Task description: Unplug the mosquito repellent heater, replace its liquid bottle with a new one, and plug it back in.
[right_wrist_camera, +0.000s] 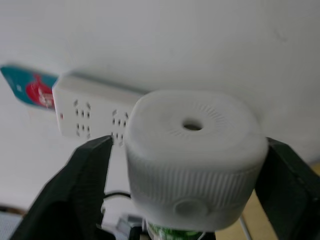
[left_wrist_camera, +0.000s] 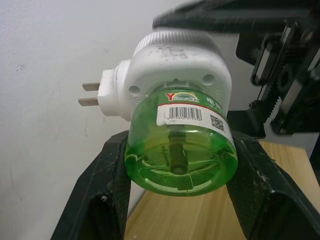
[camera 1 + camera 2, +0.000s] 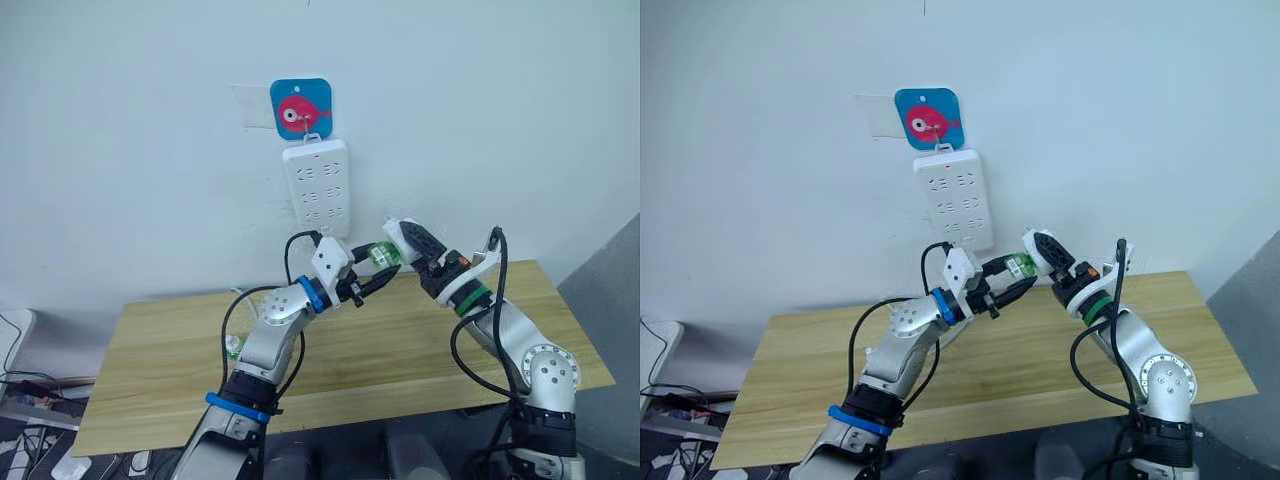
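Note:
The white mosquito repellent heater (image 2: 175, 65) hangs in mid-air above the table, below the power strip, its two prongs (image 2: 90, 95) bare and pointing at the wall. A translucent green liquid bottle (image 2: 182, 150) is seated in its underside. My left gripper (image 3: 385, 262) is shut on this bottle, one black finger (image 2: 107, 185) on each side. My right gripper (image 3: 405, 238) is opening around the heater's ribbed body (image 1: 192, 160) from the opposite side. A second small green bottle (image 3: 235, 345) lies on the table behind my left arm; whether it has a cap I cannot tell.
The long white power strip (image 3: 315, 185) hangs on the wall from a blue card with a pink fish (image 3: 300, 108). The wooden table (image 3: 400, 350) spreads below both arms. Cables lie on the floor at the left (image 3: 30, 385).

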Robot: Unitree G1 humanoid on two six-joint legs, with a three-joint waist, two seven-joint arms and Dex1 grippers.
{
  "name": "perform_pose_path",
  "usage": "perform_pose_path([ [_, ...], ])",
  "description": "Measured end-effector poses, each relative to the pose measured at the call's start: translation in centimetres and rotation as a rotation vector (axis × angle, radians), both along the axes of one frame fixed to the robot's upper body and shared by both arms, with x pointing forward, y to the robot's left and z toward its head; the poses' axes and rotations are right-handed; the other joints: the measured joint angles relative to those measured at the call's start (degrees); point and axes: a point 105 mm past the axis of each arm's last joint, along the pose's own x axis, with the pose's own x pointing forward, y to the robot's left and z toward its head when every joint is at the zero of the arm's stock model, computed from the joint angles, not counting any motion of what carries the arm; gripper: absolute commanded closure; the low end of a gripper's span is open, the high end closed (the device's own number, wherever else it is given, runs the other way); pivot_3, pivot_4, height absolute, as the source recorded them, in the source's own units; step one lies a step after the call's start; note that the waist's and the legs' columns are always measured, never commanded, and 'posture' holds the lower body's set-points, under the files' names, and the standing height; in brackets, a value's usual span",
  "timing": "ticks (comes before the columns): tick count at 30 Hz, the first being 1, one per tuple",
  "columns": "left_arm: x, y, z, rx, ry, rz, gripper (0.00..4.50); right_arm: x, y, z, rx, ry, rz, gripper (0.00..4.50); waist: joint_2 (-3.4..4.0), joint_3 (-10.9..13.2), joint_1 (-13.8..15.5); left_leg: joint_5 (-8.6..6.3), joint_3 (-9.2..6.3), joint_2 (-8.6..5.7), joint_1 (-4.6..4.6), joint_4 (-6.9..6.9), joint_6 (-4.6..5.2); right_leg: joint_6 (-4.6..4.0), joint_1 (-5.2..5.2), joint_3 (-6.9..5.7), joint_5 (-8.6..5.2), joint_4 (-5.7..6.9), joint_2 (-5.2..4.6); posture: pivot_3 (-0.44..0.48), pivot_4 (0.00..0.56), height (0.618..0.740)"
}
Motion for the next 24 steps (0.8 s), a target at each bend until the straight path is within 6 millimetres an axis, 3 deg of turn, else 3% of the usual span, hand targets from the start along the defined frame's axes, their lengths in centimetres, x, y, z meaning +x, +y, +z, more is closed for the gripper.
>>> perform_pose_path([
  [7,-1.3,1.9,-0.7,0.137,-0.053,-0.151,2.23,-1.1,-2.7,-0.4,-0.197,0.060,0.381,0.02,-0.21,0.22,0.18,-0.04,0.07,0.02,0.00,0.03,0.08,-0.04,0.05,-0.02,0.02,-0.05,0.01,-0.168,0.147,0.740],
  [14,-2.9,2.6,-0.9,0.200,-0.068,-0.281,2.23,-2.6,-3.3,0.4,-0.168,0.126,0.639,0.02,-0.40,0.43,0.35,-0.10,0.09,0.07,-0.04,0.03,0.18,-0.05,0.03,0.02,0.03,-0.10,-0.13,-0.147,0.153,0.740],
  [24,-3.4,2.8,-1.7,0.229,-0.053,-0.295,2.23,-2.4,-2.8,-0.5,-0.188,0.169,0.700,0.02,-0.50,0.51,2.11,-0.11,0.00,0.06,-0.12,0.03,0.16,-0.06,-0.01,-0.01,0.04,-0.18,-0.18,-0.118,0.153,0.740],
])
